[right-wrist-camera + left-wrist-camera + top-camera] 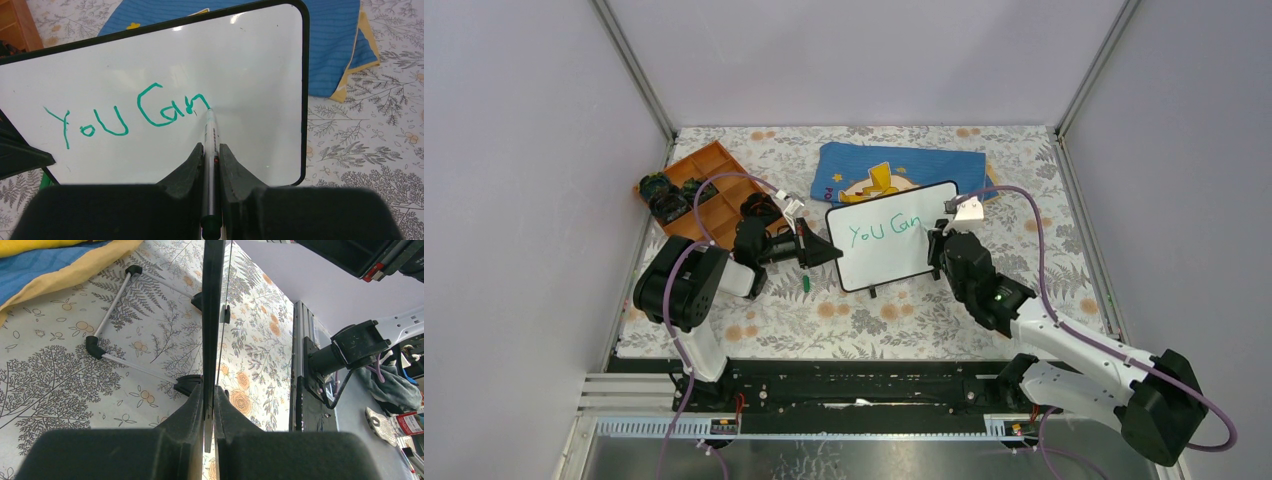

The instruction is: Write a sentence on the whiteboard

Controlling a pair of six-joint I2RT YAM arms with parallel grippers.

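The whiteboard (894, 248) stands tilted mid-table, white with a thin black frame. Green words "You Can" (125, 117) run across its upper half; nothing is written below them. My left gripper (824, 252) is shut on the board's left edge, which shows edge-on in the left wrist view (212, 330). My right gripper (936, 243) is shut on a grey marker (210, 150), and the marker's tip touches the board at the end of the "n". The right gripper shows in its own view (211, 150), the left one in its own view (210, 395).
A blue cloth with a yellow figure (904, 168) lies behind the board. An orange compartment tray (709, 190) with dark parts sits at the back left. A small green cap (807, 283) lies on the floral mat. The board's wire stand (107, 335) rests on the mat.
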